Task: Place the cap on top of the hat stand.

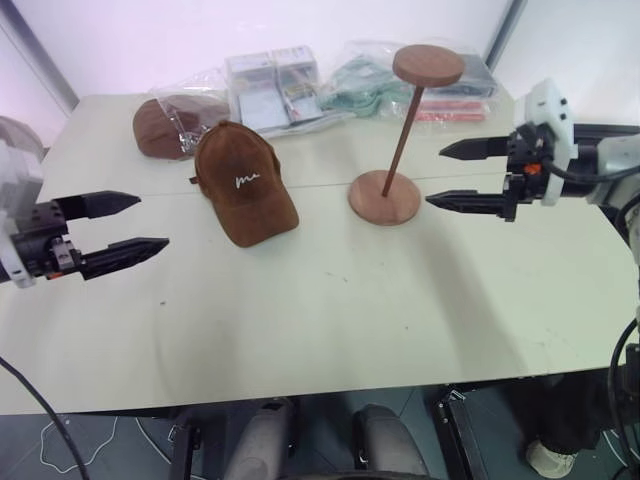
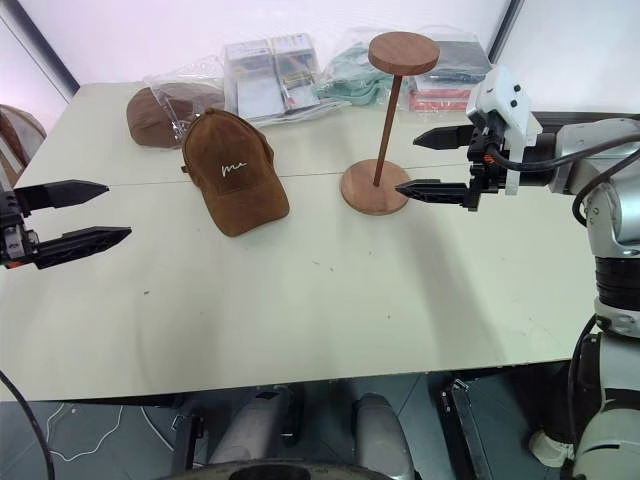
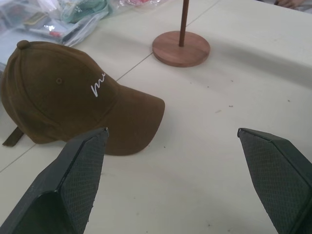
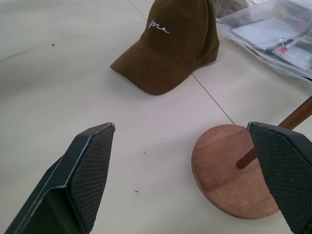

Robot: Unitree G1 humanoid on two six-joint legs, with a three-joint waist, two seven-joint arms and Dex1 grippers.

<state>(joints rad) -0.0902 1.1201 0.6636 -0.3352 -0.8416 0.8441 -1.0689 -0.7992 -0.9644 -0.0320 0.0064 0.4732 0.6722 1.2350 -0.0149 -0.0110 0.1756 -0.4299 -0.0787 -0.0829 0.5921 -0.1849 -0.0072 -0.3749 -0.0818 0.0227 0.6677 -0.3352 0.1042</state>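
Hovering above the surface [image 1: 330, 300] near its left edge, the left tool [image 1: 125, 228] has its two black fingers spread wide apart, holding and touching nothing. The right tool [image 2: 425, 162] hangs over the right side of the surface, its fingers likewise wide apart and empty; its lower finger [image 2: 435, 190] reaches toward the round base of the hat stand [image 2: 385, 125], but does not touch that base.

The cap [image 1: 243, 182] lies flat on the surface, crown up, left of the middle and toward the far edge. Its long axis runs from the far edge toward the near edge, slanting a little to the right, with the curved brim pointing toward the near edge and the back strap toward the far one. White script embroidery shows on its front panel. It is apart from both tools.

The hat stand is upright just right of the cap and apart from it, its thin rod leaning slightly and its smaller disc top bare.

Along the far edge lie a second brown cap in clear plastic [image 1: 165, 125], just behind the cap, and several plastic-wrapped packets [image 1: 275, 88].
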